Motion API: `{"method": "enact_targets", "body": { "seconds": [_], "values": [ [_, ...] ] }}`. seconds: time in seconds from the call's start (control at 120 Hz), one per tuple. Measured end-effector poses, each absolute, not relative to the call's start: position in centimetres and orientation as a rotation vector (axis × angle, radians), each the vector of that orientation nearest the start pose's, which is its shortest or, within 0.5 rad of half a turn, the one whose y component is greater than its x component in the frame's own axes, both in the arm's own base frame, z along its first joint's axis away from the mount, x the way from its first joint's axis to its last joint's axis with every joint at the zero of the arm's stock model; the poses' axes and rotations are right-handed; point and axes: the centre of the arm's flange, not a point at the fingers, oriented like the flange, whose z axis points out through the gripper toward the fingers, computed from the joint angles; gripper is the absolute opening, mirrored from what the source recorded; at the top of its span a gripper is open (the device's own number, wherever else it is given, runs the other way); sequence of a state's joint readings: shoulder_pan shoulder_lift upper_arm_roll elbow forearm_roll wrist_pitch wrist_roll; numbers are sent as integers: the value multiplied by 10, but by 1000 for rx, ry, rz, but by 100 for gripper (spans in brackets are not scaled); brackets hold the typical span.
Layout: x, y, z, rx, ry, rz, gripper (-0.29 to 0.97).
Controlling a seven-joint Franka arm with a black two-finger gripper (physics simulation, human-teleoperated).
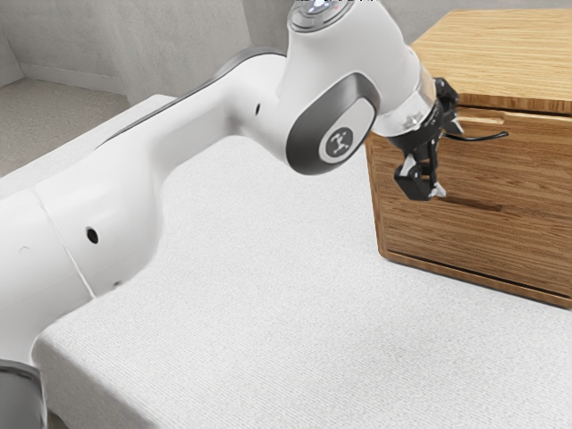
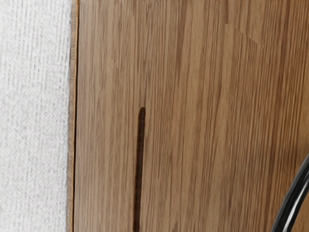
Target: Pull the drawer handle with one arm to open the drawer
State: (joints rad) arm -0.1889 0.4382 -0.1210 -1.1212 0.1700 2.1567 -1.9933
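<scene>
A wooden drawer cabinet (image 1: 500,223) stands on the white table at the exterior view's right. A thin black handle (image 1: 483,137) sticks out from its upper drawer front, and it also appears as a dark curve (image 2: 293,198) in the wrist view. My black gripper (image 1: 422,186) hangs close to the cabinet's front face, level with the handle and toward the exterior view's left end of it. Its fingers stand wide apart with that end of the handle between them, and they do not touch the handle. A dark slit (image 2: 139,169) runs along the wood face under my hand.
The white cloth-covered table (image 1: 268,313) spreads wide in front of the cabinet. The cabinet's lower edge meets the table (image 2: 34,121) near my hand. My white arm (image 1: 223,134) reaches across from the exterior view's left.
</scene>
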Motion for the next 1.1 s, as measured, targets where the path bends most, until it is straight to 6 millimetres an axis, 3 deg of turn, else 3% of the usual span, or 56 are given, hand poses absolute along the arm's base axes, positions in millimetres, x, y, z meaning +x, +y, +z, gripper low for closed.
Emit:
{"method": "enact_targets", "body": {
  "seconds": [0.833, 1.1],
  "values": [
    [607, -198, 632, 1773, 1862, 492, 68],
    [588, -202, 632, 1752, 1839, 478, 68]
  ]
}}
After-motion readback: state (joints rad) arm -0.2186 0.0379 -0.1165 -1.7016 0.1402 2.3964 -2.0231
